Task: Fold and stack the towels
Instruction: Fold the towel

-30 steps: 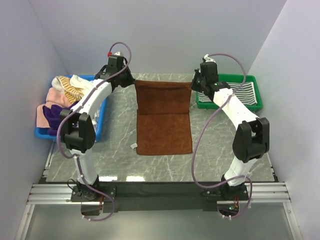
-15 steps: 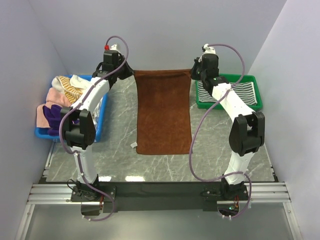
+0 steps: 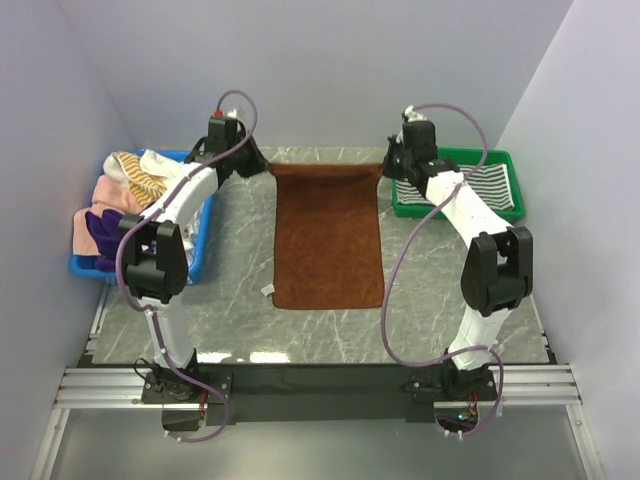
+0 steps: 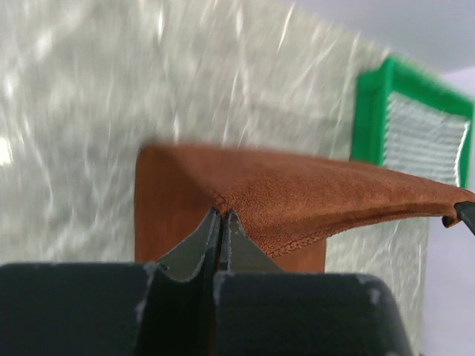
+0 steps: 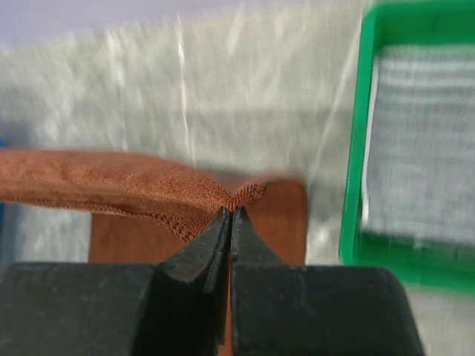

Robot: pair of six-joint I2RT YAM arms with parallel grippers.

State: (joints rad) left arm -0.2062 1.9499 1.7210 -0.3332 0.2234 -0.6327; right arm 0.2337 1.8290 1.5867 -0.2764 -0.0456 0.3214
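Observation:
A plain brown towel stretches down the middle of the marble table, its far edge lifted between both arms. My left gripper is shut on the towel's far left corner. My right gripper is shut on the far right corner. The near edge of the brown towel rests on the table. A grey-white striped towel lies folded in the green tray. Several more towels, pink, purple, white and yellow-striped, are heaped in the blue bin at left.
The green tray sits at the back right, close to my right arm. The blue bin stands along the left wall. Grey walls close in the back and sides. A metal rail runs along the near edge.
Both grippers lifted the towel's far edge up and back, pulling out the fold, then lowered slightly. The towel went from half-folded to stretched full length.

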